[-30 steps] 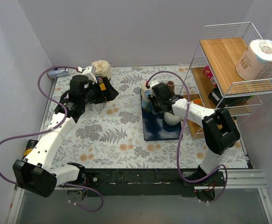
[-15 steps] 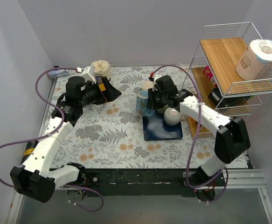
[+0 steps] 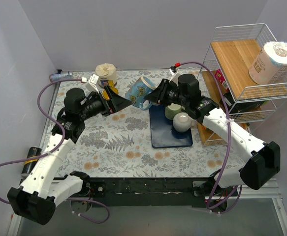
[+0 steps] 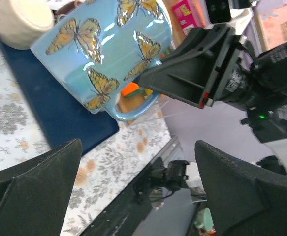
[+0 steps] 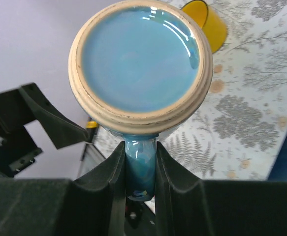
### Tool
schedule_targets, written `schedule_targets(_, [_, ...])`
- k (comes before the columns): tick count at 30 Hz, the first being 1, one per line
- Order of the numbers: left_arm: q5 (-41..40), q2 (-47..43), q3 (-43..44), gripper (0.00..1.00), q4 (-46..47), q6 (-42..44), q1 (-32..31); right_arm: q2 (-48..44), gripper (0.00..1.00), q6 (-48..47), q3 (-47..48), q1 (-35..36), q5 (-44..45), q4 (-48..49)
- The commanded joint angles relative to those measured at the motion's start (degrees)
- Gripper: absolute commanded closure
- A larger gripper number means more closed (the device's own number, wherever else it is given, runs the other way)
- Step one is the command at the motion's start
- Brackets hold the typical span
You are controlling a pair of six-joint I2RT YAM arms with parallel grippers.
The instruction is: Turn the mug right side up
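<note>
The mug (image 3: 140, 91) is light blue with orange butterflies. It hangs in the air above the table, tilted on its side. My right gripper (image 3: 155, 96) is shut on its handle (image 5: 141, 164), and the right wrist view looks straight at its blue underside (image 5: 140, 60). My left gripper (image 3: 119, 101) is open and empty, just left of the mug with its jaws pointed at it. The left wrist view shows the mug's butterfly wall (image 4: 104, 49) ahead of the spread fingers (image 4: 30, 191).
A dark blue mat (image 3: 169, 137) lies mid-table with two pale cups (image 3: 181, 121) on it. A yellow cup (image 5: 206, 24) and a cream jar (image 3: 105, 72) stand at the back. A wire shelf (image 3: 241, 73) with a paper roll stands at right.
My right gripper has lifted the mug off the mat, carried it back and left, and tipped it onto its side. My left gripper has swung right toward it.
</note>
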Motion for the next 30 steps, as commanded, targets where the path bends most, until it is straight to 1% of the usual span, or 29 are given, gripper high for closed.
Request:
schedule_targets(1, [4.7, -3.9, -4.2, 0.02, 8.3, -11.2, 0.1, -4.2, 0.99, 15.4, -2.6, 0.4, -1.3, 22.1])
schedule_targets(2, [5.0, -4.8, -5.0, 0.02, 10.1, -12.8, 0.1, -4.3, 0.99, 17.5, -3.0, 0.5, -1.0, 24.4])
schedule_targets(4, [5.2, -5.3, -6.2, 0.02, 14.8, -16.9, 0.1, -4.7, 0.99, 19.2, -3.1, 1.2, 0.9, 25.5])
schedule_targets(6, [6.1, -5.4, -7.5, 0.02, 19.5, -19.0, 0.1, -5.0, 0.99, 21.0, -3.1, 2.2, 2.8, 27.7])
schedule_targets(9, [7.1, -4.4, -8.1, 0.02, 23.2, -22.4, 0.1, -5.2, 0.99, 22.3, -3.2, 3.9, 6.0, 30.4])
schedule_targets(15, [6.1, -3.4, -9.6, 0.02, 26.1, -27.5, -0.2, -5.0, 0.99, 24.2, -3.6, 6.3, 10.0, 36.8])
schedule_targets(20, [3.5, -3.4, -10.7, 0.02, 26.3, -29.7, -0.2, -4.6, 0.99, 26.3, -5.0, 6.9, 10.3, 43.3])
schedule_targets(21, [3.3, -3.4, -11.1, 0.02, 27.5, -30.6, -0.3, -4.5, 0.99, 26.6, -5.4, 7.1, 10.2, 44.3])
schedule_targets(23, [2.0, -3.5, -12.5, 0.04, 28.8, -32.0, -0.3, -4.2, 0.99, 27.5, -6.1, 7.4, 9.6, 46.4])
schedule_targets(29, [-1.1, -3.6, -17.3, 0.2, 39.6, -38.9, -0.3, -4.2, 0.99, 29.5, -9.7, 8.4, 9.9, 52.3])
schedule_targets(30, [-1.3, -3.3, -17.6, 0.22, 41.9, -39.3, -0.3, -4.0, 0.99, 30.7, -11.2, 8.8, 10.1, 55.2])
